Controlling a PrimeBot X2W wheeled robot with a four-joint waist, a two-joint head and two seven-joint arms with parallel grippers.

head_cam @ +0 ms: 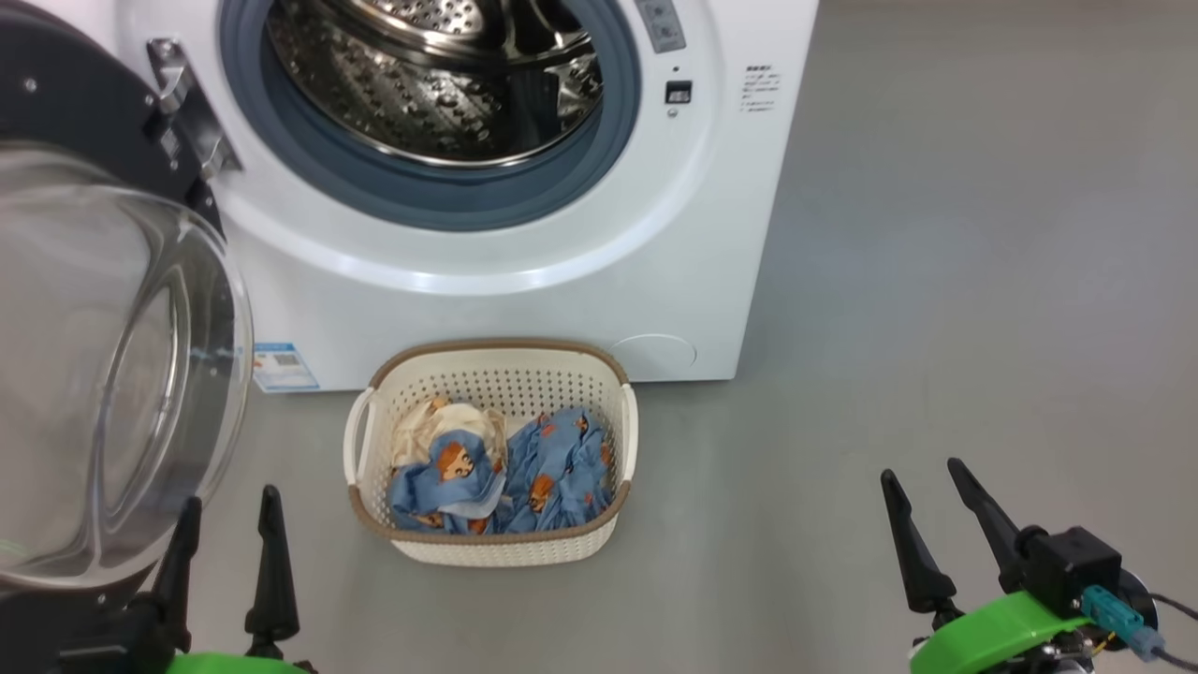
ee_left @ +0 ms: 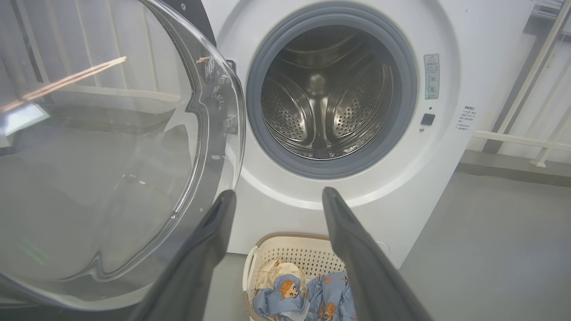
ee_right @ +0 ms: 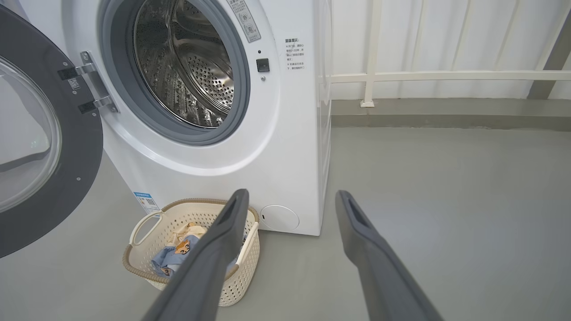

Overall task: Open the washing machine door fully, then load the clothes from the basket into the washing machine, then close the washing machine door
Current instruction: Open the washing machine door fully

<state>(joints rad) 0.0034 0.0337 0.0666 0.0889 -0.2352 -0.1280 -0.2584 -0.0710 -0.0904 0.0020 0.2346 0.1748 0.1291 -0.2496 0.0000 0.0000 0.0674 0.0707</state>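
At the far left the washing machine door (head_cam: 103, 374) hangs swung open on its hinge, glass bowl bulging outward. Just below it the left gripper (head_cam: 231, 496) has its fingers spread wide, holding nothing. The washing machine (head_cam: 524, 281) shows its perforated steel drum. On the grey floor (head_cam: 936, 281) just before it sits the basket (head_cam: 491, 552), the clothes (head_cam: 552, 468) heaped inside. At the lower right the right gripper (head_cam: 919, 470) is also spread wide and empty, well apart from the basket

The white front-loading washing machine (head_cam: 487, 309) has its black-rimmed round glass door (head_cam: 103, 374) swung open to the left, and the cream perforated plastic basket (head_cam: 496, 548) standing just before it holds crumpled light-blue printed clothes (head_cam: 552, 477).
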